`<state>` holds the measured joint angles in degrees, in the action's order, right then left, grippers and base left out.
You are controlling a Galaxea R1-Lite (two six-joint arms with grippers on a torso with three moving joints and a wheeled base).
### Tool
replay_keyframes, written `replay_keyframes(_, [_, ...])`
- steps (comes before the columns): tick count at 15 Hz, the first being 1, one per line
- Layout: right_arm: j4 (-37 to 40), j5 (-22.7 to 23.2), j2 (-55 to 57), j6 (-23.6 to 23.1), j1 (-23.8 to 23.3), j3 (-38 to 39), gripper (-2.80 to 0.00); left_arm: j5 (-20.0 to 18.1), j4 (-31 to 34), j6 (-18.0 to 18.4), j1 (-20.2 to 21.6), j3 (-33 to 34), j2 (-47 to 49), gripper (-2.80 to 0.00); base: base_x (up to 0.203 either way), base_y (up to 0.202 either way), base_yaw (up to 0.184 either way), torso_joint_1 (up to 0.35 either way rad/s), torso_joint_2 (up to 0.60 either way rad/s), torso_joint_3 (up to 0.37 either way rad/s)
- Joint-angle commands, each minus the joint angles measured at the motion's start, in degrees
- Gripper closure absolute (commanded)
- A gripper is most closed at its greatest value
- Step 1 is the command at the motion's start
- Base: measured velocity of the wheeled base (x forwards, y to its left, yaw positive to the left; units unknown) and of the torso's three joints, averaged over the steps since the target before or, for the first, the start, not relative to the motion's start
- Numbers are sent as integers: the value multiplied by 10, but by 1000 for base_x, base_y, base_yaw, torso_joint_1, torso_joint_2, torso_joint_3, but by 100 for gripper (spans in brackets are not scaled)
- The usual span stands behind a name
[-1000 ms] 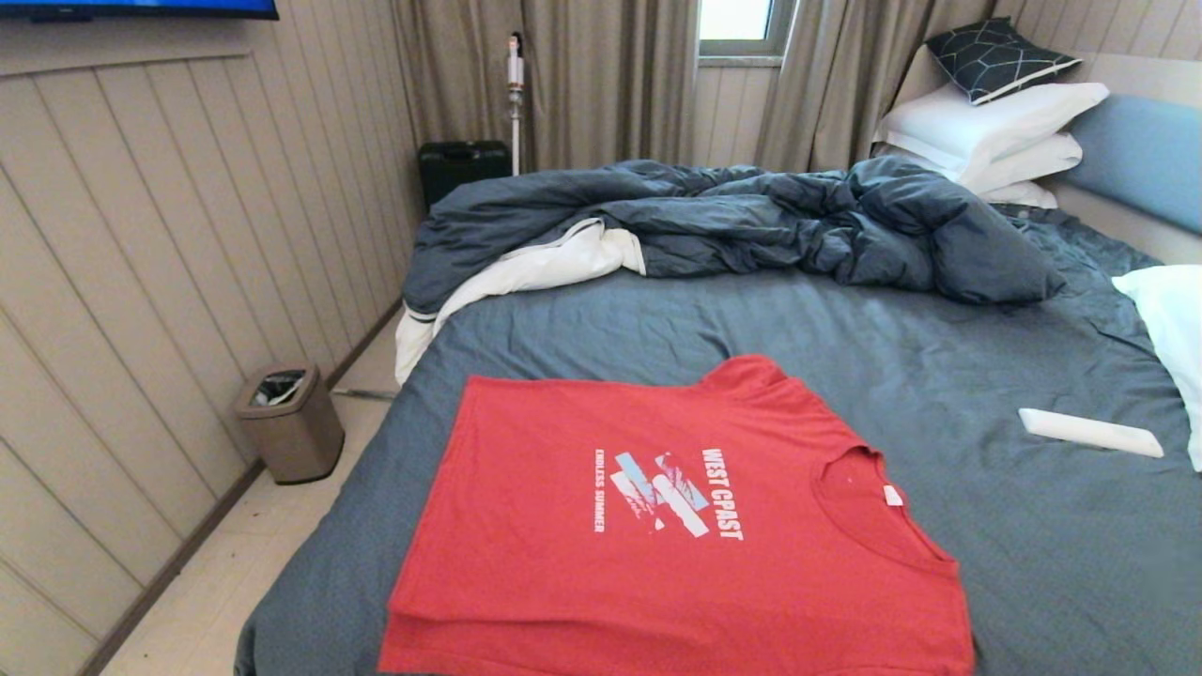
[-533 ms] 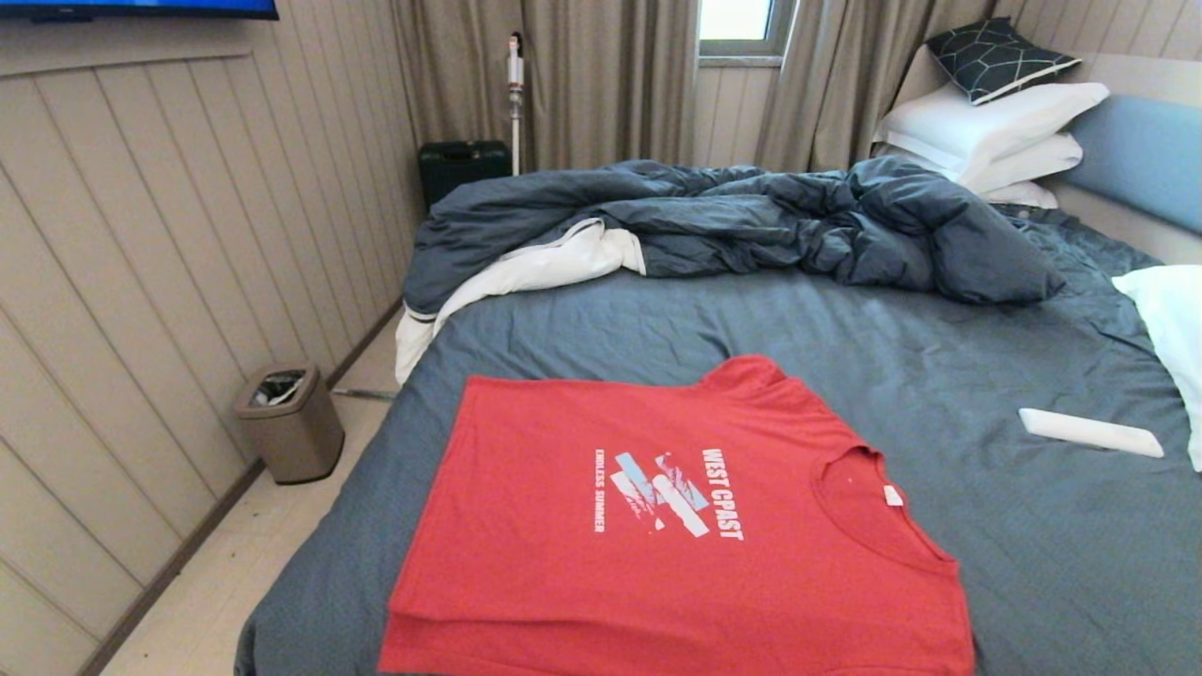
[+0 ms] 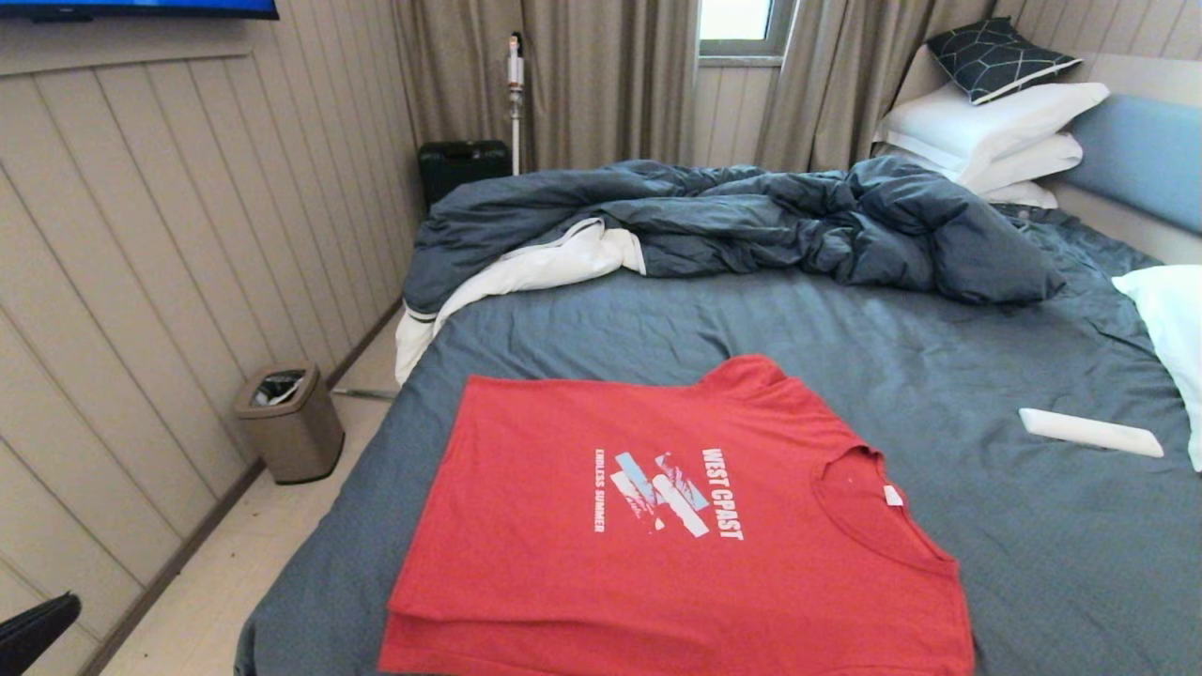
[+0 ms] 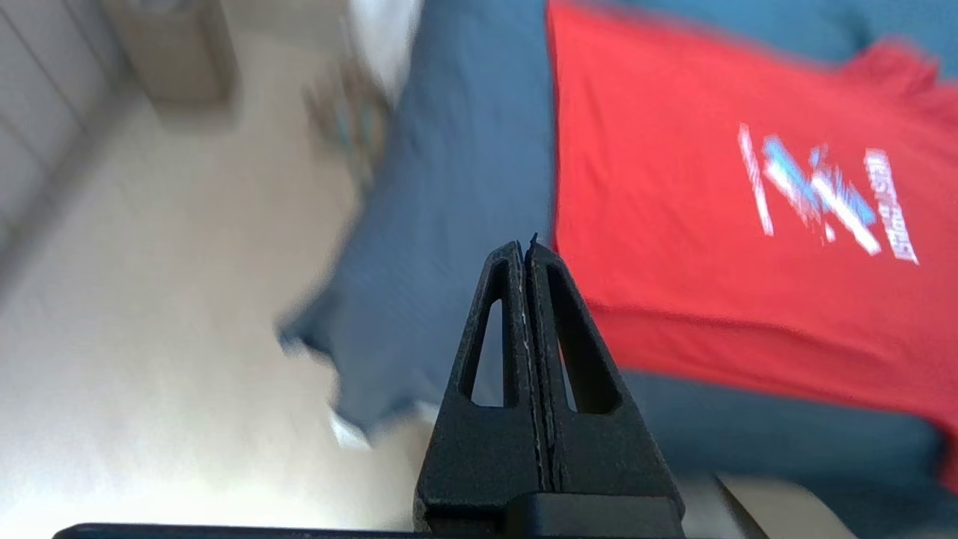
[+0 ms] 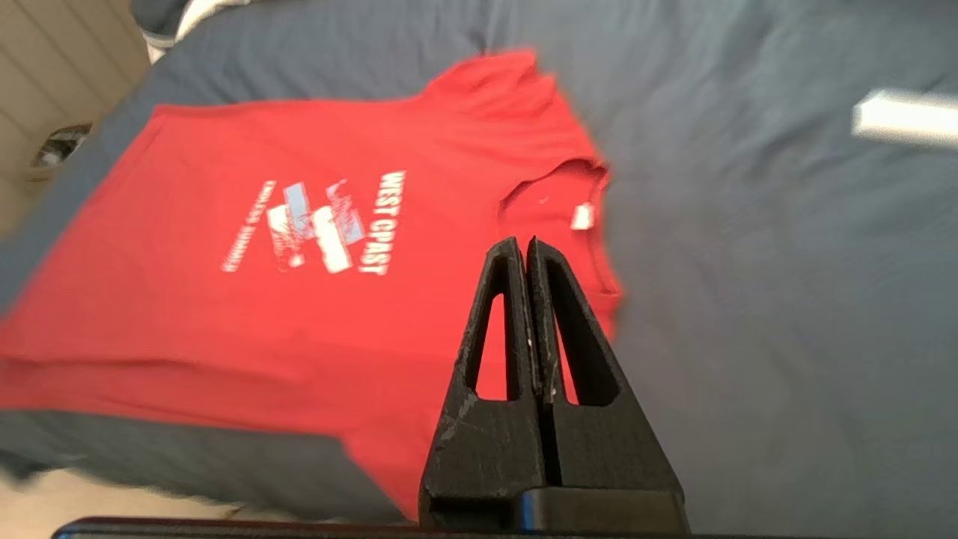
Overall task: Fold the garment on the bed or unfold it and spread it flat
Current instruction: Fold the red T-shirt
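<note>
The garment [image 3: 657, 526], a red T-shirt with white lettering, lies spread face up on the near part of the bed [image 3: 751, 319]. Its collar points right and its hem left, and a second layer shows along its near edge. My left gripper [image 4: 526, 251] is shut and empty, in the air over the bed's near left corner beside the garment [image 4: 711, 187]. A dark part of my left arm [image 3: 33, 631] shows at the head view's lower left corner. My right gripper [image 5: 522, 247] is shut and empty, in the air short of the garment [image 5: 299, 299], on its near side.
A rumpled dark blue duvet [image 3: 732, 221] fills the far side of the bed. White pillows [image 3: 986, 131] are stacked at the headboard and another pillow [image 3: 1174, 329] lies at the right edge. A flat white object [image 3: 1089, 433] lies right of the shirt. A bin [image 3: 291, 422] stands on the floor by the left wall.
A dark part of my left arm has come into the head view's lower left corner. The garment and the bedding have not moved.
</note>
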<state>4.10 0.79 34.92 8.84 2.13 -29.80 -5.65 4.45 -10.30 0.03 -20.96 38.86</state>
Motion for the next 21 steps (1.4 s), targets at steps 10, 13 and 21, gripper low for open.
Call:
replay_keyframes(10, [43, 212, 394, -34, -255, -2, 0, -142, 163, -78, -146, -195, 498, 0, 0, 0, 0, 0, 0, 0])
replay_keyframes(13, [43, 213, 412, -31, -257, -21, 0, -143, 135, -118, -152, -198, 539, 0, 0, 0, 0, 0, 0, 0])
replay_keyframes(21, [48, 184, 397, -15, -297, -53, 0, -142, 19, -166, -135, -128, 605, 0, 0, 0, 0, 0, 0, 0])
